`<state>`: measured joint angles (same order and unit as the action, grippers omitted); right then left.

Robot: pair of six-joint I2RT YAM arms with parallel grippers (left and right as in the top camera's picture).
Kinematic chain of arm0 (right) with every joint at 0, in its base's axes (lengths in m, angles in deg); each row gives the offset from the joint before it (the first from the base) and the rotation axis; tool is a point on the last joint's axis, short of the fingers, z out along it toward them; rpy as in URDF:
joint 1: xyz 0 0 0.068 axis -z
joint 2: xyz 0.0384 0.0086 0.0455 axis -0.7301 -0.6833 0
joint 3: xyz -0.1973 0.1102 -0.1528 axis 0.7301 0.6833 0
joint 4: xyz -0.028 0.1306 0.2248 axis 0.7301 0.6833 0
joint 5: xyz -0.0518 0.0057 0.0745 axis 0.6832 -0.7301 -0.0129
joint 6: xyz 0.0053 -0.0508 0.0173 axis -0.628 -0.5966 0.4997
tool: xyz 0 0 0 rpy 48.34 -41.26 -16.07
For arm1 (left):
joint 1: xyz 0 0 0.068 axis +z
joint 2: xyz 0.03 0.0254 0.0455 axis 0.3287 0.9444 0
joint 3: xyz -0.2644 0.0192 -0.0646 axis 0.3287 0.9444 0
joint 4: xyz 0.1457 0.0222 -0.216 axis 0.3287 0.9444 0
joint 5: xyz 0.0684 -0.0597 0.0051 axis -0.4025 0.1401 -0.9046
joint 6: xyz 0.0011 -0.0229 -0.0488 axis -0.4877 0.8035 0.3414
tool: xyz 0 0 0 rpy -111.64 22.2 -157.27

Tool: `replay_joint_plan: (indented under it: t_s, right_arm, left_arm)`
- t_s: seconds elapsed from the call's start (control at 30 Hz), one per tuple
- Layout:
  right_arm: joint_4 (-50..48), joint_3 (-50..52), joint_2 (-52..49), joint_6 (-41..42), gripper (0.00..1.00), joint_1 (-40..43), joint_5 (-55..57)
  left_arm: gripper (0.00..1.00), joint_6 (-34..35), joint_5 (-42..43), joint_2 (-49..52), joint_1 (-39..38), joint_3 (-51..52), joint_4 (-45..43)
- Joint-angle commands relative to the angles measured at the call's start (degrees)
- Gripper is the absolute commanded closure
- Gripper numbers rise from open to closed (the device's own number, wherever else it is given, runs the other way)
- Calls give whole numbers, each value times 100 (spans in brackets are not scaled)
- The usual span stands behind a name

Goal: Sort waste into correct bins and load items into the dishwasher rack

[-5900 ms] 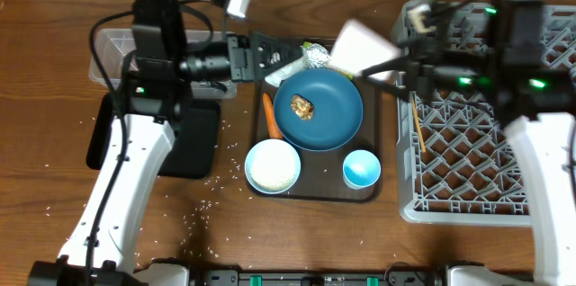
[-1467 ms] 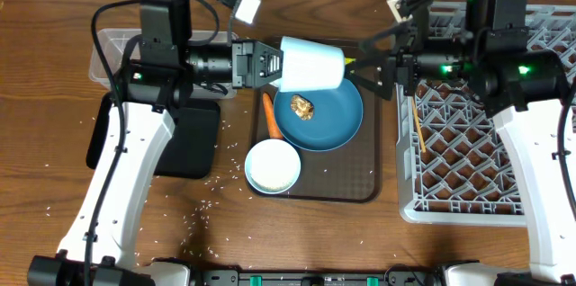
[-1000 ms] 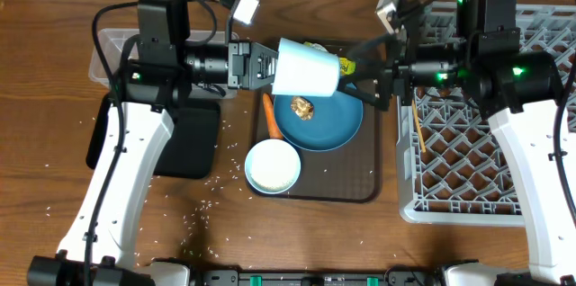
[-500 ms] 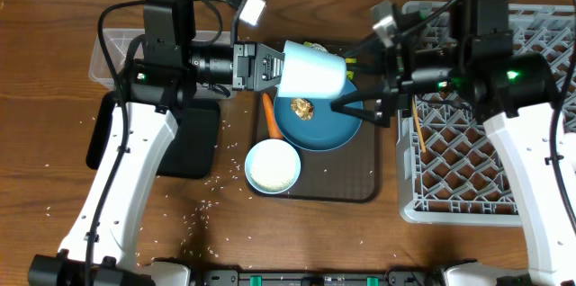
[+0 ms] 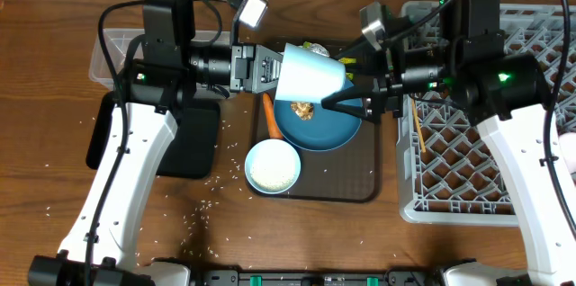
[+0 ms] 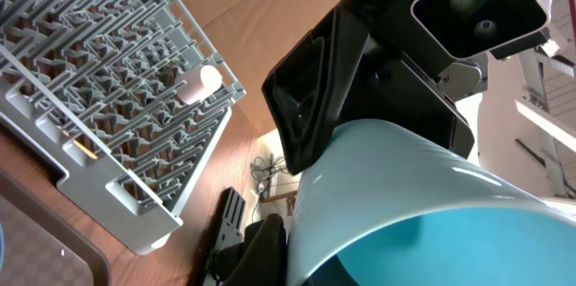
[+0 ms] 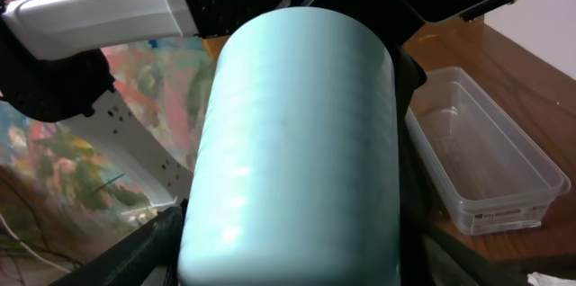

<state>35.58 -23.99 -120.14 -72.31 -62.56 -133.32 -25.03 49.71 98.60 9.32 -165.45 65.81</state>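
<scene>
The left pincer (image 5: 270,70) grips the cup (image 5: 310,73) by its rim, held sideways in the air over the plate (image 5: 328,122). The right pincer (image 5: 333,82) stands wide, straddling the cup's other end.

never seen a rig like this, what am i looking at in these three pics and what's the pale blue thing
Two robot arms work at a wooden table. One picture looks straight down from above; the other two come from a camera on each wrist. The pale thing is a cup, held in the air by the left gripper. The right gripper has its jaws spread either side of it; contact is unclear. On a brown tray below lie a blue plate with a food lump, a carrot and a white bowl. The grey dishwasher rack sits by the right arm.
</scene>
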Motion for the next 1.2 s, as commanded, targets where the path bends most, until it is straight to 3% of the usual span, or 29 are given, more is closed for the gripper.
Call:
replay_joint_plan:
  t_s: [0.0,0.13,0.17,0.2,0.27,0.43,0.67,0.93,1.17]
  right_arm:
    - [0,-4,140,-90,32,-264,-192]
    - [-7,-4,144,144,39,-271,131]
    - [-4,-4,164,269,40,-258,352]
    - [7,-4,195,428,42,-227,706]
    - [37,-4,310,684,43,-140,1364]
    - [192,-4,817,1226,45,376,2573]
    - [1182,-4,1187,2330,41,1679,5149]
    - [2441,-4,726,2949,41,3517,6354]
    - [3241,4,-186,3473,42,4336,7307]
  left_arm:
    - [94,15,-205,-2,-20,-22,-55]
    - [93,15,-205,-2,-17,-22,-74]
    - [83,11,-210,-2,-15,-22,-79]
    - [67,11,-210,-2,-13,-22,-105]
    - [49,9,-321,-2,2,-22,-138]
    - [30,7,-885,4,81,-22,-136]
    - [28,7,-1113,7,85,-22,-133]
    - [28,9,-1110,7,85,-22,-131]
    - [29,9,-1108,7,85,-22,-131]
